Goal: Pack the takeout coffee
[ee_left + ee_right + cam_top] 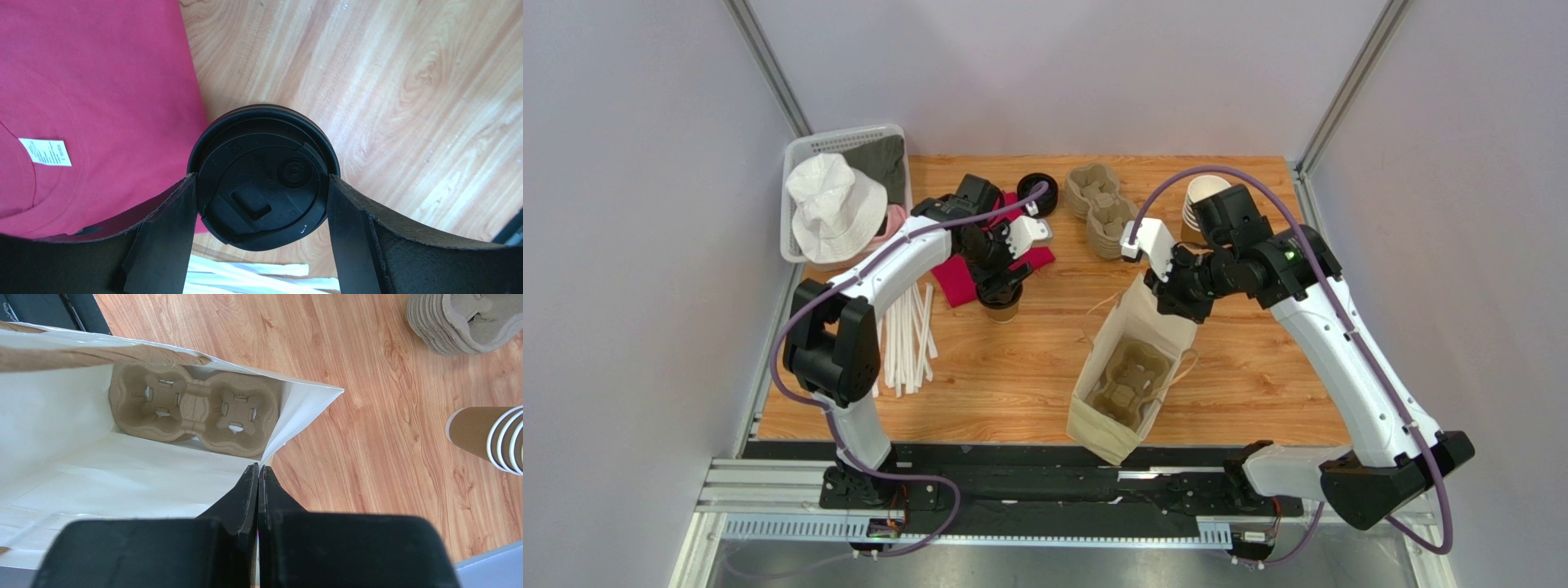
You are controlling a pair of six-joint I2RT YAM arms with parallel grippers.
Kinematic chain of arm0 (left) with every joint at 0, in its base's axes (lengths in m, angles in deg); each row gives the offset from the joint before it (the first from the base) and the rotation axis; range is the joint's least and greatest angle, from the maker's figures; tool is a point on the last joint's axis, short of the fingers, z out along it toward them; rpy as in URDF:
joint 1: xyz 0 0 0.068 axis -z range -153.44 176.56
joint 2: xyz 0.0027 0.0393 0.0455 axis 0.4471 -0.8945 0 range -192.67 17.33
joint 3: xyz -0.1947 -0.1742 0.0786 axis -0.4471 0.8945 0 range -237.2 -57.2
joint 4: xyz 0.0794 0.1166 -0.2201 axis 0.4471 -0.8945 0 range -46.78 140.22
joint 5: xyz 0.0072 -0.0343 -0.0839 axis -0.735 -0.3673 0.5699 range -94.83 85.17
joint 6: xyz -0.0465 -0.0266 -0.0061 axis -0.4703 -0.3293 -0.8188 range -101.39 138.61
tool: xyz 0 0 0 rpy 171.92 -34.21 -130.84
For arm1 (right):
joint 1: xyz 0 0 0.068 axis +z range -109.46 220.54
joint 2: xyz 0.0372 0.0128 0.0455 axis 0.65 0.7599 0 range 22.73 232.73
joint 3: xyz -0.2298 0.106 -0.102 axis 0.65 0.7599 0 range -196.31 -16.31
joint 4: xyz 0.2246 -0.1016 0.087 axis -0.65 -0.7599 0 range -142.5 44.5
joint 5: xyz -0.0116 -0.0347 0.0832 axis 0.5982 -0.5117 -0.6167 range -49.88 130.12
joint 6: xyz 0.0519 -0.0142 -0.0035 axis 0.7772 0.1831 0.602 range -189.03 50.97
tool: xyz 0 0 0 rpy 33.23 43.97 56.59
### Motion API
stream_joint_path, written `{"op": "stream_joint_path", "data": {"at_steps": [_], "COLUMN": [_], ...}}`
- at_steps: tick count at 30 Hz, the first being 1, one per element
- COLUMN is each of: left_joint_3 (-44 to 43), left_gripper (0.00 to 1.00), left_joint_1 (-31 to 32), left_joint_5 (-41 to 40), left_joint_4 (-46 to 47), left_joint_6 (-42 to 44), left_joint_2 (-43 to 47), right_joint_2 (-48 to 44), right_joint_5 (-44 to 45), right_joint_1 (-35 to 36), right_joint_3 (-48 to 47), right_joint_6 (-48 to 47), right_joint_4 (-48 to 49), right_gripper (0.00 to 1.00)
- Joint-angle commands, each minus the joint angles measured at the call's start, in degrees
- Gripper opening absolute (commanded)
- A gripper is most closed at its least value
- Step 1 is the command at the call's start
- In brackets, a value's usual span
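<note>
The coffee (999, 303) is left of the bag (123, 478), at the edge of a red cloth (92, 92), and the left gripper (263, 184) grasps its black lid from both sides. The right gripper (258, 474) is clenched on the bag's rim. A cup carrier (193, 410) lies at the bag's bottom.

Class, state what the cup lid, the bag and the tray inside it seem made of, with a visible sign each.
Lid: probably plastic, smooth black with moulded ridges. Bag: paper, folded creases, white inside. Tray: seemingly moulded pulp, matte fibrous brown.
</note>
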Motion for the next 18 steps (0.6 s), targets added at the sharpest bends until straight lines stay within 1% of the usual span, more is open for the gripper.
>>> {"op": "stream_joint_path", "data": {"at_steps": [1, 3, 4, 6, 7, 9, 15, 16, 18], "left_joint_3": [-2.7, -4.8, -5.7, -8.1, -9.0, -12.2, -23.7, -24.6, -26.7], "left_gripper": [0.26, 0.2, 0.14, 0.08, 0.04, 0.0, 0.0, 0.0, 0.0], "left_joint_1": [-0.6, -0.8, -0.9, -0.9, -1.0, -1.0, -0.9, -0.8, -0.1], "left_joint_5": [3.0, 4.1, 4.5, 6.1, 6.7, 8.7, 17.5, 20.0, 21.7], "left_joint_4": [-2.9, -4.5, -5.3, -6.8, -7.3, -8.9, -12.5, -12.7, -13.6], "left_joint_6": [-1.3, -2.0, -2.5, -3.3, -3.8, -5.2, -9.6, -9.8, -9.9], "left_joint_2": [6.2, 8.3, 9.5, 11.0, 12.6, 13.9, 19.1, 20.4, 21.9], "right_joint_2": [-0.1, -0.6, -0.9, -1.2, -1.2, -1.4, -3.3, -3.5, -3.6], "right_joint_5": [-1.2, -1.0, -0.8, -0.6, -0.7, -1.3, -2.2, -2.5, -3.0], "right_joint_1": [-0.4, -0.4, -0.4, -0.4, -0.4, -0.3, -0.4, -0.4, -0.3], "right_joint_3": [-2.1, -1.9, -1.8, -2.3, -2.4, -3.1, -2.7, -2.9, -3.2], "right_joint_6": [2.0, 2.3, 2.5, 2.9, 3.0, 2.9, 3.0, 3.2, 3.4], "right_joint_4": [1.1, 2.1, 2.6, 3.8, 4.0, 4.5, 7.2, 7.2, 7.4], "right_gripper": [0.0, 0.0, 0.0, 0.0, 0.0, 0.0, 0.0, 0.0, 0.0]}}
